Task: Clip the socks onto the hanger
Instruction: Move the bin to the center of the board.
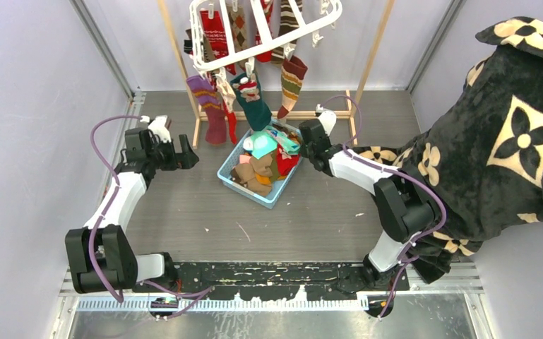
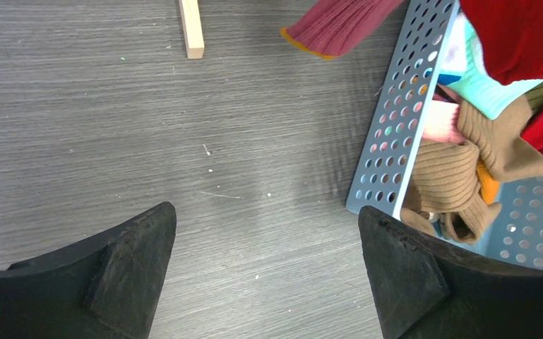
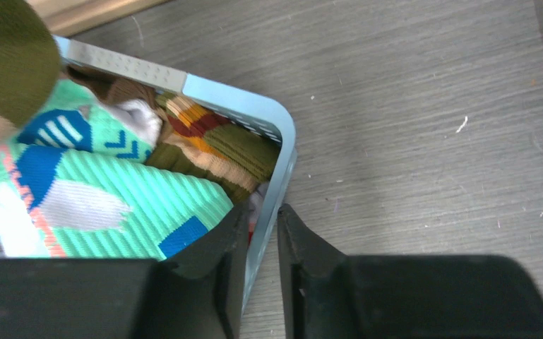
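picking step: loose socks [image 3: 113, 198] lie heaped in the blue basket [image 3: 233, 95], well below the hanger [image 1: 215, 65], where several already hang clipped. the right gripper [image 3: 261, 219] has its jaws drawn nearly together astride the basket's right wall, seemingly pinching plastic, no sock; the left gripper [image 2: 265, 212] hovers wide open and empty over bare table beside the basket. next move probably calls for reopening and shifting inward onto one sock.

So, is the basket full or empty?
Full: the basket holds a heap of socks, brown, teal and red, reaching about to its rim.
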Robot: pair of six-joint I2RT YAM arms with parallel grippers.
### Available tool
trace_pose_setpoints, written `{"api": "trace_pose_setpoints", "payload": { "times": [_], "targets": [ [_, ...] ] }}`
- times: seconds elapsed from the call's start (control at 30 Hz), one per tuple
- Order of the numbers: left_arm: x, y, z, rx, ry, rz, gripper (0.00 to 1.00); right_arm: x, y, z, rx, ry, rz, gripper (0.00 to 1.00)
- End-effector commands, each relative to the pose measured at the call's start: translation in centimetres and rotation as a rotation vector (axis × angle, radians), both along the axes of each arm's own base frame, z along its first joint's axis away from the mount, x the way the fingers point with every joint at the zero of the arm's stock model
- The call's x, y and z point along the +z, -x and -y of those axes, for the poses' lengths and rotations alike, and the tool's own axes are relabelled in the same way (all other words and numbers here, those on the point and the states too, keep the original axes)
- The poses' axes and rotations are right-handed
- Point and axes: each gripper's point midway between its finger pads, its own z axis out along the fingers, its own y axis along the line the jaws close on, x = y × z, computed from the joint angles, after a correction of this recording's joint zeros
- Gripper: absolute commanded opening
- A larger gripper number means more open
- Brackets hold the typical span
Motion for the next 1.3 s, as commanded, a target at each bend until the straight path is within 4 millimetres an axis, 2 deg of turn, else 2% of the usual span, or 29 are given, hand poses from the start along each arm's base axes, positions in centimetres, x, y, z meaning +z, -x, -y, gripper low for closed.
{"api": "trace_pose_setpoints", "payload": {
  "times": [0.0,0.1,0.23,0.37,0.5,0.53,0.57,0.63,0.7,0.77,0.83,0.93,1.0,1.03,1.1,1.17,1.27],
  "targets": [
    [3.5,-0.2,0.9,-0.031,0.044,0.060,1.00,1.3,0.0,0.0,-0.065,0.070,0.031,0.23],
    [3.4,0.7,1.9,-0.091,0.077,0.038,1.00,0.7,1.4,0.3,-0.119,0.097,0.029,0.13],
    [2.6,2.9,4.1,-0.236,0.106,0.019,1.00,1.0,3.5,0.9,-0.230,0.104,0.051,0.01],
    [1.1,4.3,5.0,-0.302,0.051,-0.003,1.00,2.1,6.2,1.0,-0.346,0.099,0.082,0.01],
    [0.3,5.3,5.5,-0.339,0.028,-0.045,1.00,2.9,9.8,1.9,-0.452,0.125,0.112,0.01],
    [0.0,5.9,6.3,-0.383,0.019,-0.057,1.00,2.7,10.4,2.0,-0.463,0.115,0.107,0.01],
    [-0.2,6.5,6.8,-0.419,0.004,-0.064,1.00,2.7,10.9,1.9,-0.468,0.105,0.100,0.03],
    [-0.6,7.4,7.6,-0.482,-0.024,-0.070,1.00,2.7,11.6,1.7,-0.471,0.092,0.094,0.13],
    [-1.0,8.1,8.2,-0.527,-0.064,-0.069,1.00,2.2,12.3,1.1,-0.446,0.070,0.052,0.33],
    [-1.4,8.2,8.3,-0.541,-0.116,-0.063,1.00,2.0,13.0,0.5,-0.397,0.069,0.015,0.47],
    [-1.7,8.0,8.1,-0.541,-0.161,-0.059,1.00,2.8,13.4,0.5,-0.349,0.082,0.020,0.61],
    [-2.2,7.9,7.8,-0.548,-0.223,-0.053,1.00,5.1,13.3,0.1,-0.211,0.066,0.072,0.78],
    [-2.5,7.8,7.7,-0.544,-0.242,-0.055,0.99,7.5,12.6,-0.3,-0.085,0.027,0.120,0.81],
    [-2.6,7.8,7.6,-0.543,-0.247,-0.055,0.99,8.6,11.8,-1.1,0.016,-0.018,0.132,0.81],
    [-2.8,7.8,7.6,-0.544,-0.250,-0.056,0.98,10.3,9.9,-0.7,0.145,-0.034,0.108,0.81],
    [-2.9,7.6,7.6,-0.541,-0.258,-0.049,0.98,10.4,8.3,-0.4,0.257,0.014,0.055,0.80],
    [-3.2,7.5,7.5,-0.537,-0.278,-0.042,0.98,9.1,6.8,-0.6,0.399,0.074,-0.018,0.75]
  ]
}}
